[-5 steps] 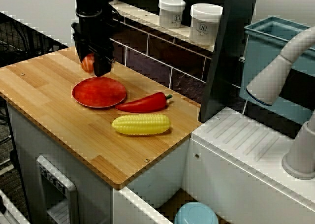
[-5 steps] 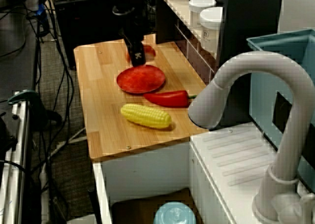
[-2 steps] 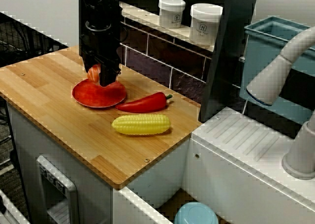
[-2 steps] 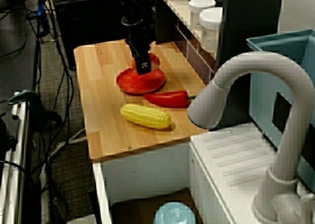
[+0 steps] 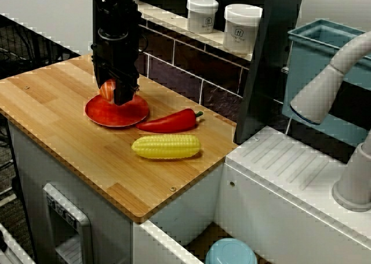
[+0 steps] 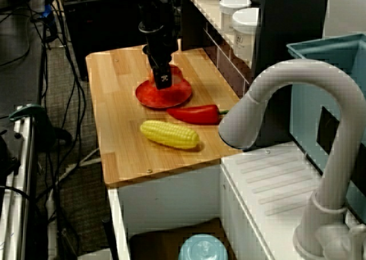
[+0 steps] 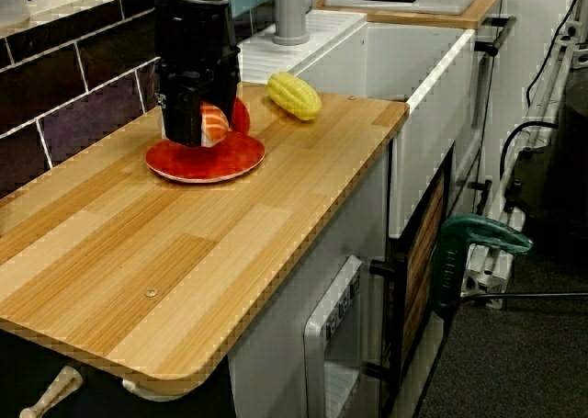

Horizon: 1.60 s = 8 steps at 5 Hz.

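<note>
Well, the black arm [image 5: 116,38] stood straight up over the red plate [image 5: 101,116]. Its jaws were squeezed narrow on a small orange food piece [image 5: 108,91]. The piece hung low over the back part of the plate. I could not tell if it touched the plate.

The plate sat on the wooden desk [image 5: 64,142], closer to the dark tile wall than to the front edge. A wide strip of bare wood lay open in front of it and to its left. The pepper [image 5: 171,122] lay just beside the plate's rim. The corn [image 5: 166,146] lay near the pepper, toward the end of the desk by the white sink unit.

There was one plate, one food piece, one pepper and one corn. Two white jars [image 5: 202,14] stood on the shelf behind, well apart from the arm.
</note>
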Tool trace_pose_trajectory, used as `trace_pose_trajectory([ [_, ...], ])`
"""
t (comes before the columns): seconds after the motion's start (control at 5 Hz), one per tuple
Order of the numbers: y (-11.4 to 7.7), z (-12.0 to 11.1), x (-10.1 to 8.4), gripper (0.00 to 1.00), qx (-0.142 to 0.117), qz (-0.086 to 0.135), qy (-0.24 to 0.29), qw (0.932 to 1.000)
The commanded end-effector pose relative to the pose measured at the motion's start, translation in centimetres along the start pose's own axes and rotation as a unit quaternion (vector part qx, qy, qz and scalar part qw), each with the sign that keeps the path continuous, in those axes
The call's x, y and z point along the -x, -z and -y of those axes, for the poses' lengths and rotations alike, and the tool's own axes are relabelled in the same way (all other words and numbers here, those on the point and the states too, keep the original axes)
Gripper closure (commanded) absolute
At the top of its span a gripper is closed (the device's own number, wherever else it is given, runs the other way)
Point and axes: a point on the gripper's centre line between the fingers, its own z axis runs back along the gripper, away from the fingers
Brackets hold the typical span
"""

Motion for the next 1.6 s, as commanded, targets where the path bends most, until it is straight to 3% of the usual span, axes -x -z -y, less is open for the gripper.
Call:
trace_pose_trajectory([
  [0.0, -1.0, 0.1, 0.4, 1.00, -0.007, 0.014, -0.003, 0.9999],
  [0.2, -0.9, 0.1, 0.6, 0.00, -0.010, 0.008, -0.005, 0.9999],
  [0.8, -3.3, -1.5, -0.1, 0.00, 0.016, 0.011, -0.028, 0.9994],
  [1.4, -4.5, -5.5, -0.1, 0.00, 0.023, 0.020, -0.058, 0.9979],
])
